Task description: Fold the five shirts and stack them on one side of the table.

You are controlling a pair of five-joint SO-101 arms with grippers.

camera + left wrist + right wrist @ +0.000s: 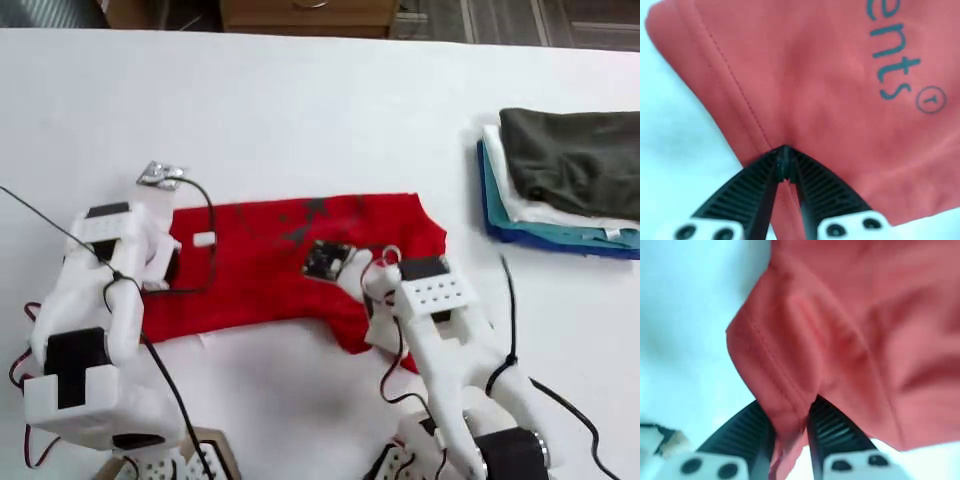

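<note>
A red shirt (270, 260) with dark print lies spread across the middle of the white table (300, 110). My left gripper (784, 167) is shut on the red shirt (830, 90) at its near left edge, the black fingers (750, 190) pinching the hemmed cloth. In the high view that arm (100, 290) sits at the shirt's left end. My right gripper (790, 420) is shut on a bunched fold of the red shirt (865, 340) near its right front corner, where the right arm (430, 300) stands.
A stack of folded shirts (560, 180), dark green on white on blue, rests at the table's right side. Cables run from both arms over the table front. Wooden furniture (310, 15) stands beyond the far edge.
</note>
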